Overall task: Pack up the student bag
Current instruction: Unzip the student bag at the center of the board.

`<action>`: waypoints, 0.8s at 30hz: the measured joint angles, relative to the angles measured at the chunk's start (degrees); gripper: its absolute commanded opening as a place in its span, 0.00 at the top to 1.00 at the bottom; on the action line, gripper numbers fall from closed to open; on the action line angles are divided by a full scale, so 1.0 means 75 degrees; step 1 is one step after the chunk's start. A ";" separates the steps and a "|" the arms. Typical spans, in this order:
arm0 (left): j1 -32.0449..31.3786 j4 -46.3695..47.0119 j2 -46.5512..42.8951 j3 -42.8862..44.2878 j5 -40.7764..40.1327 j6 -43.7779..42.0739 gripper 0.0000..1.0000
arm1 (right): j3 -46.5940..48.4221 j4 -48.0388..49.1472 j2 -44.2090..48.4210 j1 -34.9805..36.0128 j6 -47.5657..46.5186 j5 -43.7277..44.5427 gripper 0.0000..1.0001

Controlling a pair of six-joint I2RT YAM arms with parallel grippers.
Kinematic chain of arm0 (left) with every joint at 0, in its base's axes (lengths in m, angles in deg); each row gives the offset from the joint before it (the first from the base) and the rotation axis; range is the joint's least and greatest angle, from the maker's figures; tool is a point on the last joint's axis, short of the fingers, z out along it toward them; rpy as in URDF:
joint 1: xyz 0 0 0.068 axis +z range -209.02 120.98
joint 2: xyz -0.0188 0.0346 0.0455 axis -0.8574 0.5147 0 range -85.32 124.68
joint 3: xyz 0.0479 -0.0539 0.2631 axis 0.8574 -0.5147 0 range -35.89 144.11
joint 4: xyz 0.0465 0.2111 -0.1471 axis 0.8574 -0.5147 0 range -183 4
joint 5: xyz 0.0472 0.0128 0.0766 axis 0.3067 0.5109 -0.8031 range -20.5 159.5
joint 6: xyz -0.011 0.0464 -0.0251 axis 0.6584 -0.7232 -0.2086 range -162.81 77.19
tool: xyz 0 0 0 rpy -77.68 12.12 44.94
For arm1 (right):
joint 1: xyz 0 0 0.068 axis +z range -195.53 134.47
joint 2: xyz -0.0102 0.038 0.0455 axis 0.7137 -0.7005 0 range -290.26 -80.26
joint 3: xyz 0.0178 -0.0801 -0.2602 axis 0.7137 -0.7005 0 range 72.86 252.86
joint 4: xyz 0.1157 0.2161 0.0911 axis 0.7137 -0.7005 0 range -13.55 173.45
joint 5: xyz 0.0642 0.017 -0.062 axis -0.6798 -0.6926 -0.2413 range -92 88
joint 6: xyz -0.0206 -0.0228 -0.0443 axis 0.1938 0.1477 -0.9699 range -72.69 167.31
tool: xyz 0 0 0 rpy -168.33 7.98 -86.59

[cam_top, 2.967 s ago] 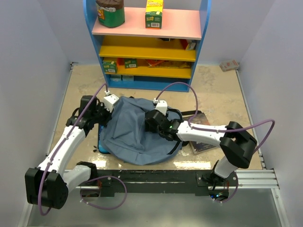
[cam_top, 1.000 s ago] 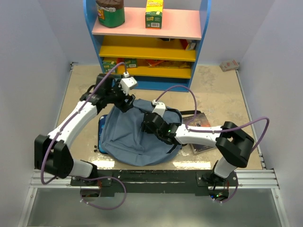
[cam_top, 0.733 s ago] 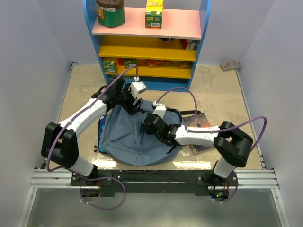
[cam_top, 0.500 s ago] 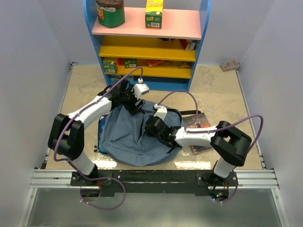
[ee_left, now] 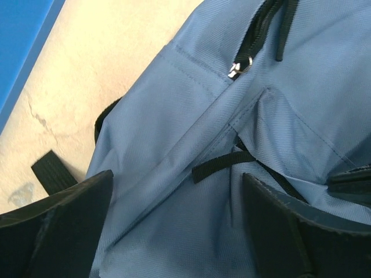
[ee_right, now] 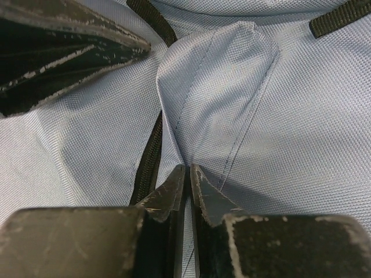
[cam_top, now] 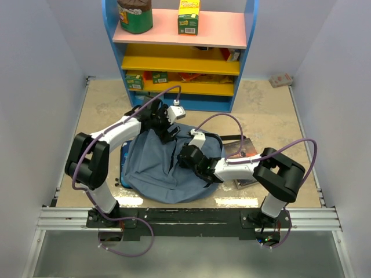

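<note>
Swinging right since 1 second ago, the left gripper [ee_left: 177, 179] hangs wide open over the far edge of the student bag [cam_top: 152, 168], while the right gripper [ee_right: 188, 174] has pinched a fabric fold at its middle. That bag lies towards the near edge of the beige table [cam_top: 98, 110], with a blue shelf unit [cam_top: 203, 104] at the far edge.

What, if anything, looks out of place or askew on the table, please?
The student bag lies crumpled, a dark-blue item poking out under its left edge. The right gripper pinches a fabric fold; a book lies outside, beside the bag.
</note>
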 measured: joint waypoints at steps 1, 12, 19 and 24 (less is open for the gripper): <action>0.0000 -0.0009 0.0015 0.0023 0.0082 -0.0096 0.00 | -0.0029 0.0050 -0.0006 0.0000 0.0009 -0.0003 0.91; -0.0111 -0.0685 0.0306 0.0399 0.0621 -0.1518 0.37 | -0.0294 0.0527 -0.0003 0.0000 0.0143 -0.0012 0.96; -0.0280 -0.0743 0.0405 0.0428 0.0662 -0.2011 0.89 | -0.0391 0.0679 0.0012 -0.0006 0.0221 -0.0038 0.98; -0.0373 -0.0761 0.0402 0.0425 0.0536 -0.2165 1.00 | -0.0513 0.0694 0.0134 -0.0023 0.0289 -0.0119 0.98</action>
